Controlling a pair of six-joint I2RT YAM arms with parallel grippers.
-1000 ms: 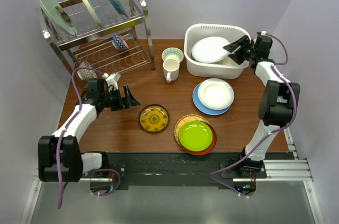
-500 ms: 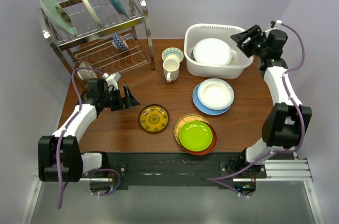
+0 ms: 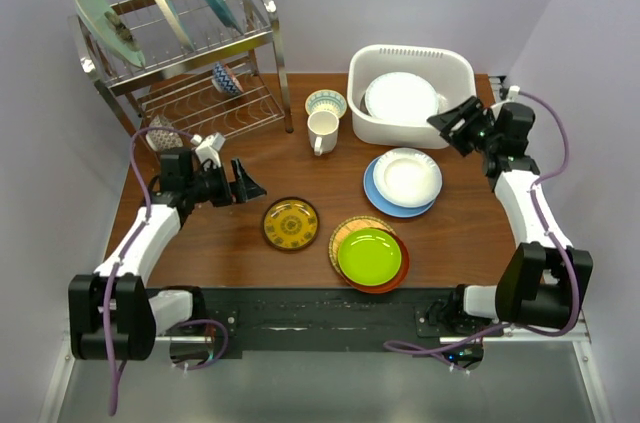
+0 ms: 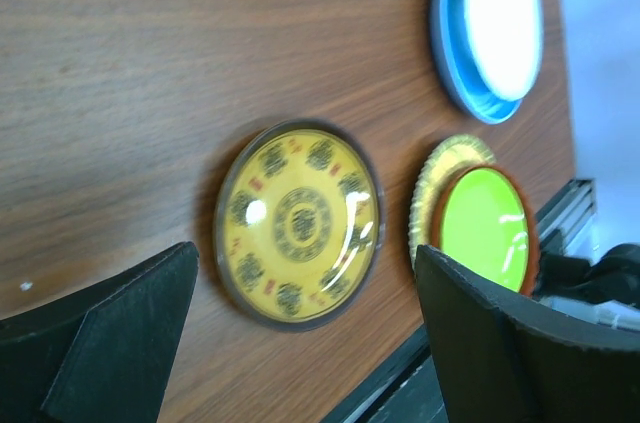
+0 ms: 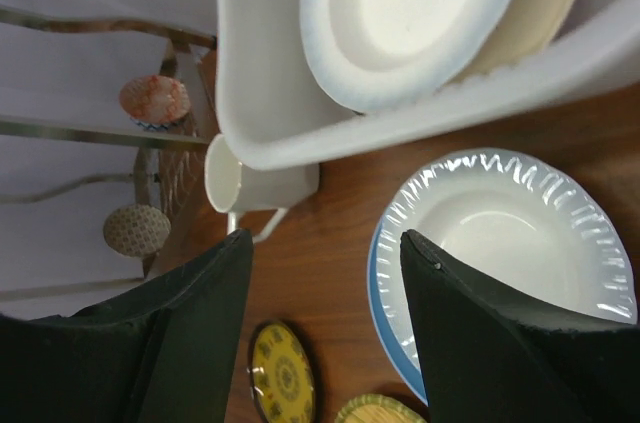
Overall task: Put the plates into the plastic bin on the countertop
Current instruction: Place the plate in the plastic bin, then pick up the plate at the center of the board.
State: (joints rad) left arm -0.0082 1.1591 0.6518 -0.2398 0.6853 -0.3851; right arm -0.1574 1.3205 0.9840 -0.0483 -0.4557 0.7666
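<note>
The white plastic bin (image 3: pixel 357 93) stands at the back right of the countertop (image 3: pixel 220 243) and holds a white plate (image 3: pixel 402 98) over a cream one (image 5: pixel 545 3). My right gripper (image 3: pixel 455 123) hangs open and empty just right of the bin's near corner, above a white plate (image 3: pixel 407 176) stacked on a blue-rimmed plate (image 3: pixel 385 205). A lime green plate (image 3: pixel 369 255) tops a red-orange and a yellow woven plate (image 3: pixel 343 233). The yellow patterned plate (image 3: pixel 291 224) lies alone. My left gripper (image 3: pixel 245 183) is open beside it, holding nothing.
A metal dish rack (image 3: pixel 190 63) at the back left carries plates on edge and small bowls. A white mug (image 3: pixel 323 130) and a small bowl (image 3: pixel 326 102) stand left of the bin. In the right wrist view the mug (image 5: pixel 250 183) sits by the bin wall (image 5: pixel 260 133).
My right gripper has drawn back from over the bin and moved up and toward the near right, empty. The white plate stays in the bin. The left arm shifted only slightly.
</note>
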